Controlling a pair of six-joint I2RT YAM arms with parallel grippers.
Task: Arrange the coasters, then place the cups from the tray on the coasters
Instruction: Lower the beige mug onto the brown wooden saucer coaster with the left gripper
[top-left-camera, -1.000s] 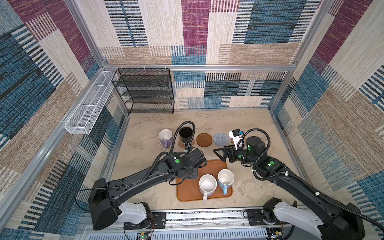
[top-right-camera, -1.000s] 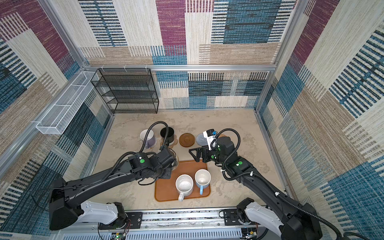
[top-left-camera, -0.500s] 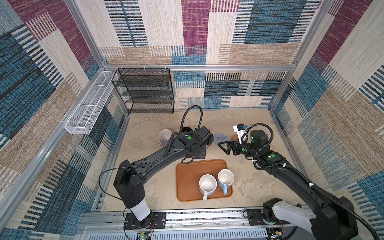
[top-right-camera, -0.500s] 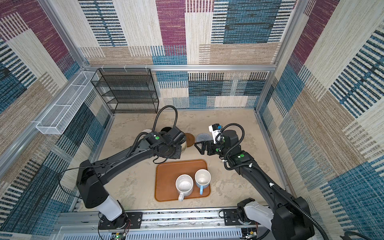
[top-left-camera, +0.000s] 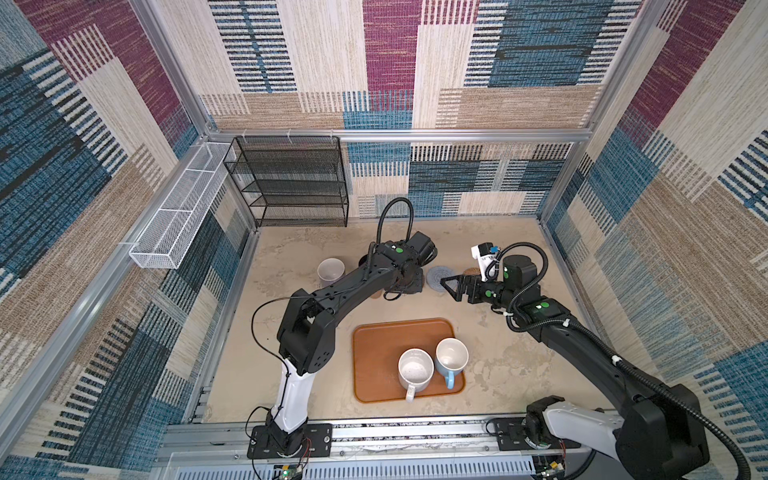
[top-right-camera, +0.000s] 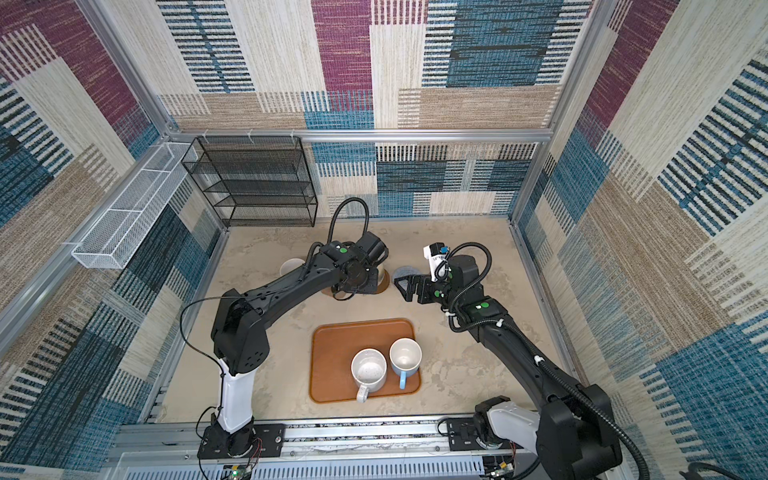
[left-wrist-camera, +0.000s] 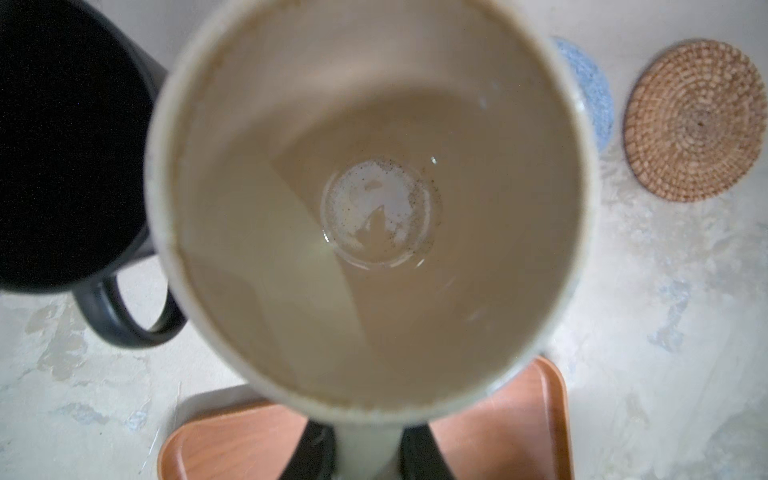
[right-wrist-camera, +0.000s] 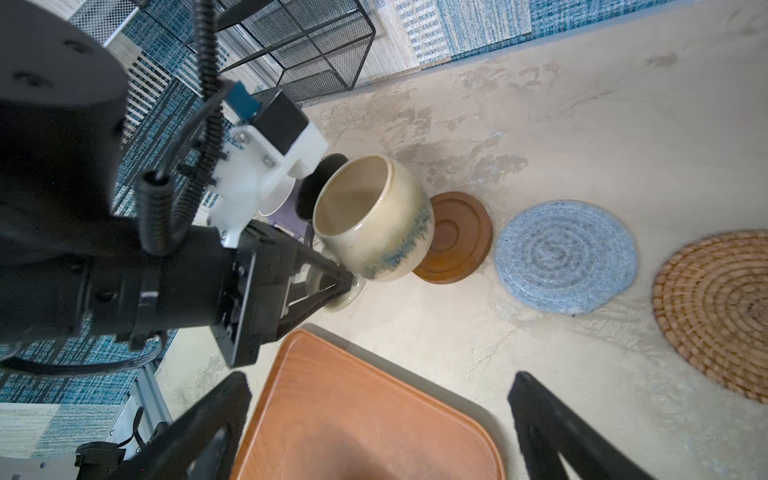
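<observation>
My left gripper (left-wrist-camera: 368, 453) is shut on the handle of the rounded beige cup (right-wrist-camera: 374, 216). It holds the cup upright, just off the table, at the edge of the dark brown wooden coaster (right-wrist-camera: 455, 237). The black cup (left-wrist-camera: 70, 145) and lavender cup (top-left-camera: 331, 270) stand further left in the back row. The light blue coaster (right-wrist-camera: 565, 257) and rattan coaster (right-wrist-camera: 719, 311) lie bare. On the tray (top-left-camera: 374, 353) stand the white speckled cup (top-left-camera: 415, 368) and light blue cup (top-left-camera: 451, 357). My right gripper (top-left-camera: 451, 286) hangs open and empty above the tray's far corner (right-wrist-camera: 365, 415).
A black wire shelf (top-left-camera: 291, 183) stands at the back left and a white mesh basket (top-left-camera: 178, 216) hangs on the left wall. Patterned walls close in the beige table on three sides. My left arm (top-left-camera: 332, 291) reaches diagonally across the table's middle.
My left arm has swung from the tray up to the back row, carrying the beige cup to the wooden coaster. The right gripper has drawn back and to the right, still open.
</observation>
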